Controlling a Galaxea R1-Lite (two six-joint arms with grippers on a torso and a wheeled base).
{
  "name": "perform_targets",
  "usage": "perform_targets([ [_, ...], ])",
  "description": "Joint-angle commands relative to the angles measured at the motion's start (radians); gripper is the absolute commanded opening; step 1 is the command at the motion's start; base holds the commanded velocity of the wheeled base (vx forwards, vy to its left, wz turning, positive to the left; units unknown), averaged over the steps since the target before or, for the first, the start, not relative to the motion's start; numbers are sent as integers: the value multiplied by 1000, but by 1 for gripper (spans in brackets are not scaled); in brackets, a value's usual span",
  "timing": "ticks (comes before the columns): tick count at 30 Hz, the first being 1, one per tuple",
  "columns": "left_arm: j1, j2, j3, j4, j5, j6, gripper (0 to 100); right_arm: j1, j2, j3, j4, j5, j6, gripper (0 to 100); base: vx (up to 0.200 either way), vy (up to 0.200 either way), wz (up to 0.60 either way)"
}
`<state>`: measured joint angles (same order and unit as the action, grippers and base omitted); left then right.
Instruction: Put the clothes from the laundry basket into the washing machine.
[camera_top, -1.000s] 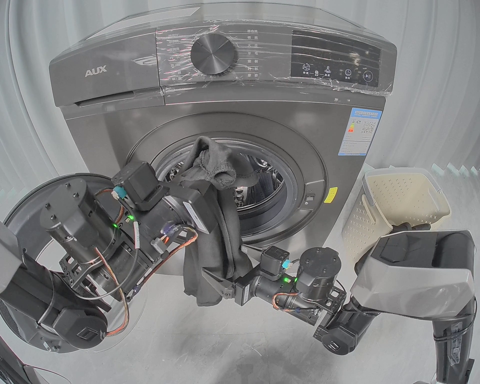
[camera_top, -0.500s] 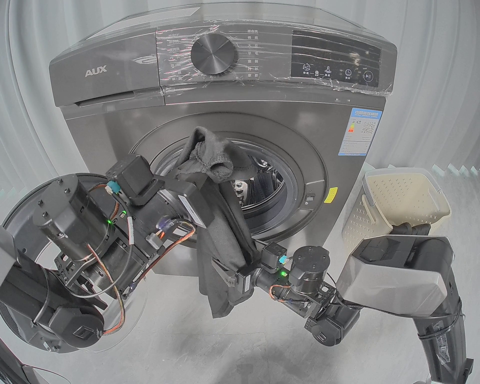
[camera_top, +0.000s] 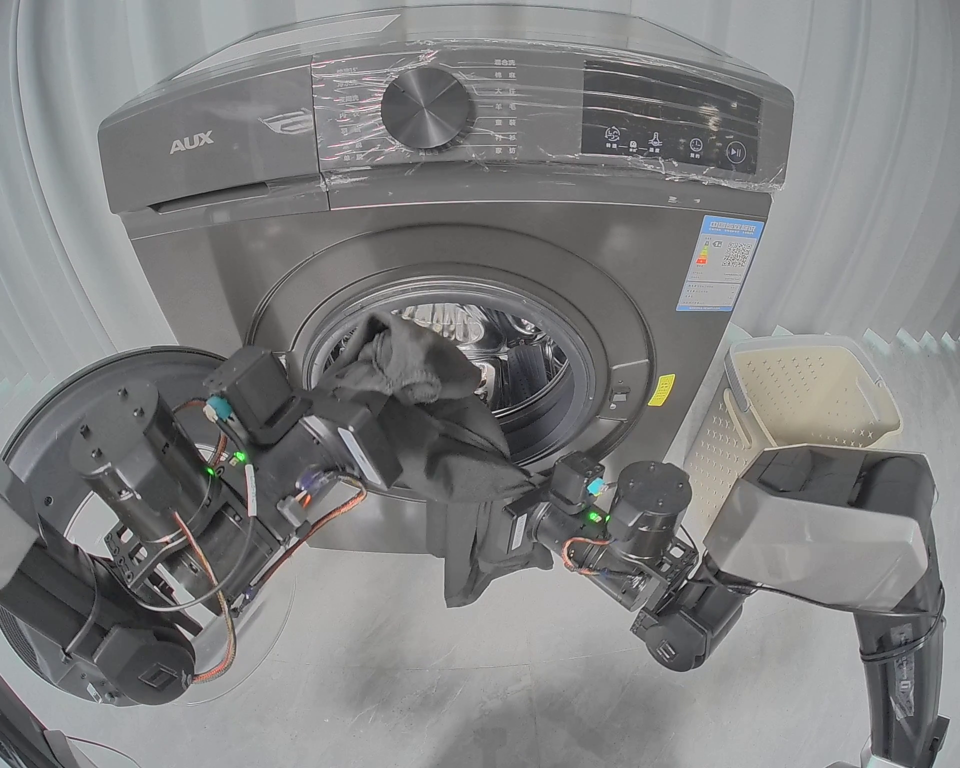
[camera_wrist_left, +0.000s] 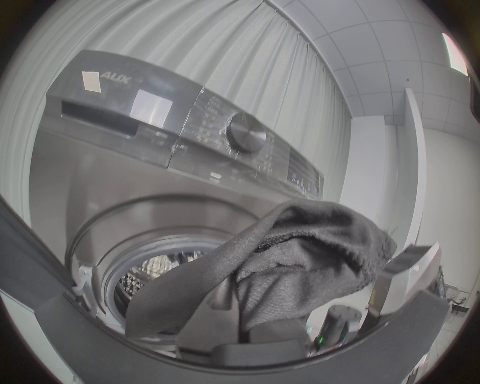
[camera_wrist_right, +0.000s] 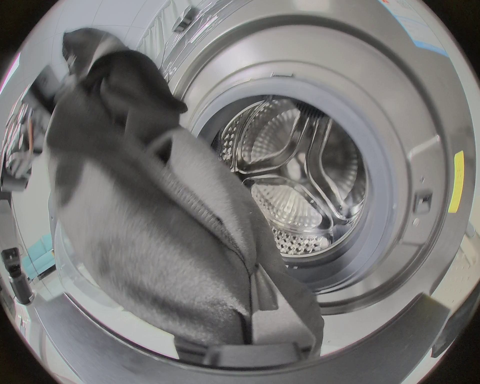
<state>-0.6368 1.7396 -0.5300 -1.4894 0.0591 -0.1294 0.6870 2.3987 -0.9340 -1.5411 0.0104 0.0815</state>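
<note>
At the left, the door of the washing machine stands swung open. Beside it the left gripper has stayed over the last second at the mouth of the drum, its jaws clenched on the bunched top of the dark garment. The right gripper has meanwhile shifted rightward, jaws grasping the garment's lower part. The cloth that hung long now sags between the two arms, with a tail dangling below the opening's rim. I judge the garment is being gathered for a push inside; it sits at the lip, not yet in the drum. The right wrist view looks straight into the drum's ribbed, perforated wall behind the cloth, which the head view half hides. The left wrist view shows the bunch heaped over its own jaws. At the far right stands the laundry basket.
</note>
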Motion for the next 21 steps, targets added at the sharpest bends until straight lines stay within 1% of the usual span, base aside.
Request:
perform_targets([
  [1, 17, 40, 96, 1, -4, 1, 0, -27, -116, 20, -1, -15, 0, 0, 0, 0, 0],
  [3, 19, 61, 150, 3, -9, 2, 0, -30, -150, 20, 1, -30, 0, 0, 0, 0, 0],
  [7, 19, 113, 216, -3, -30, 1, 0, -30, -205, 23, 7, -38, 3, 0, 0, 0, 0],
  [13, 17, 176, 223, -48, -28, -1, 0, -23, -233, 70, -1, -44, 14, 0, 0, 0, 0],
  [14, 17, 181, 226, -49, -28, -1, 100, -24, -233, 69, -1, -44, 15, 0, 0, 0, 0],
  [18, 16, 190, 248, -52, -24, -7, 100, -27, -233, 67, -1, -44, 15, 0, 0, 0, 0],
  [19, 16, 196, 303, -52, -24, -7, 100, -30, -234, 63, -1, -44, 14, 0, 0, 0, 0],
  [21, 17, 199, 354, -52, -32, -3, 100, -35, -234, 60, -1, -44, 14, 0, 0, 0, 0],
])
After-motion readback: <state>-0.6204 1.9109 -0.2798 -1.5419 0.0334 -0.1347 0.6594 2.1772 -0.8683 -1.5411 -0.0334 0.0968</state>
